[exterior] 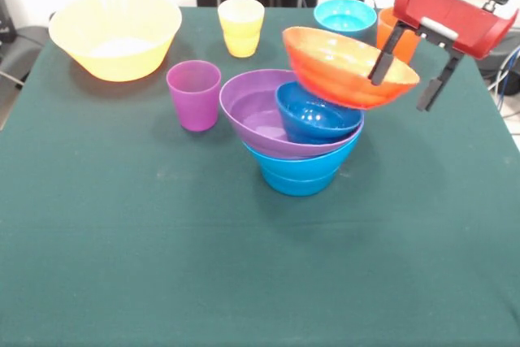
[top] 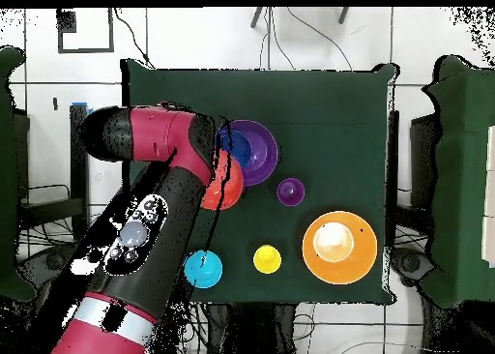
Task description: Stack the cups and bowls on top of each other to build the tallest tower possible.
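Note:
The tower stands mid-table: a mid-blue bowl at the bottom, the wide purple bowl on it, and the small dark blue bowl inside that. The wide orange bowl sits tilted on top, its right side lower. My gripper is open at that right rim, with one finger inside the bowl and one outside. The large yellow bowl, yellow cup, purple cup, small cyan bowl and orange cup stand loose. In the overhead view my arm hides the gripper.
The loose pieces stand along the table's far side and left in the front view. The overhead view shows the orange bowl, purple bowl, purple cup, yellow bowl, yellow cup and cyan bowl.

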`<state>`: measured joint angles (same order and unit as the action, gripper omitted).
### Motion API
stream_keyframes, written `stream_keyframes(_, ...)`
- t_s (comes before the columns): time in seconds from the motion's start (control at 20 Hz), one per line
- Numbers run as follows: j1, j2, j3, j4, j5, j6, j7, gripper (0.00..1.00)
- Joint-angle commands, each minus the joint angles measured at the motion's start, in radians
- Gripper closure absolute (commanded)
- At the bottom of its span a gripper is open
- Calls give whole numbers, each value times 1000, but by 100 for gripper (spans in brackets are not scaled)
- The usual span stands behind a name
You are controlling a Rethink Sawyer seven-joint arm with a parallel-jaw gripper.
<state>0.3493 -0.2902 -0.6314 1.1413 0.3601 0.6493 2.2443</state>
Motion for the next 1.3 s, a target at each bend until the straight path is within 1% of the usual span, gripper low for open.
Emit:
stream_keyframes(0.05, -17, 30, 86, -32, 8, -38, 173, 0)
stream_keyframes(0.8, -17, 26, 99, -23, 9, -30, 165, 0)
stream_keyframes(0.9, -19, 14, 119, -3, 15, -15, 156, 0)
stream_keyframes(1.05, -2, -8, 134, 48, 28, 0, 174, 0)
stream_keyframes(1.3, 12, -20, 161, 99, 47, 11, 181, 0)
